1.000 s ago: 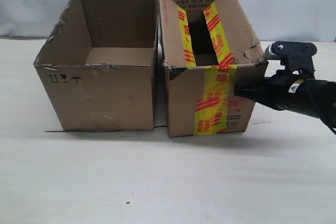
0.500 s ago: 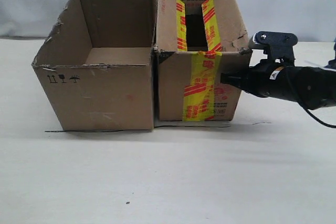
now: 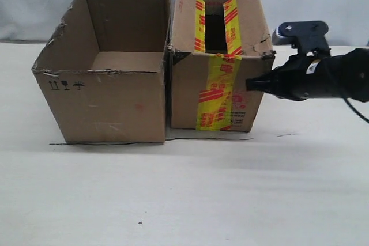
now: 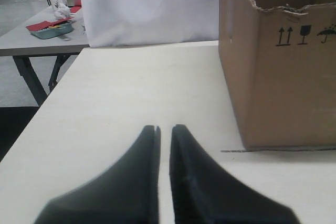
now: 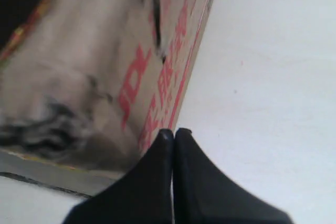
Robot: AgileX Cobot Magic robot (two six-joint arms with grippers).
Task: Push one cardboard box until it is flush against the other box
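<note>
Brown corrugated board, banded with yellow tape with red stripes: the cardboard box stands upright on the pale table, right of centre in the exterior view. Its top is open and its near right corner is battered. The other box, plain brown with a torn rim and small black handling symbols on its near face, stands directly to its left, also open-topped. The two cartons stand side by side with only a thin dark seam between their facing walls. At the upper near corner they appear to touch; lower down, contact cannot be confirmed.

Right gripper: it reaches in level from the right, its tip in front of the taped carton's near face, by the right edge, at about mid-height. In the right wrist view the gripper has both fingers pressed together, clamped on nothing, with the tips at the red-printed face of the carton.

Left gripper: seen only in its own wrist view, well above bare tabletop, fingers drawn together with a hairline slit between them, holding nothing. The plain carton stands near it but apart from it.

A thin dark line lies on the table along the base of both cartons. A white cloth hangs behind.
</note>
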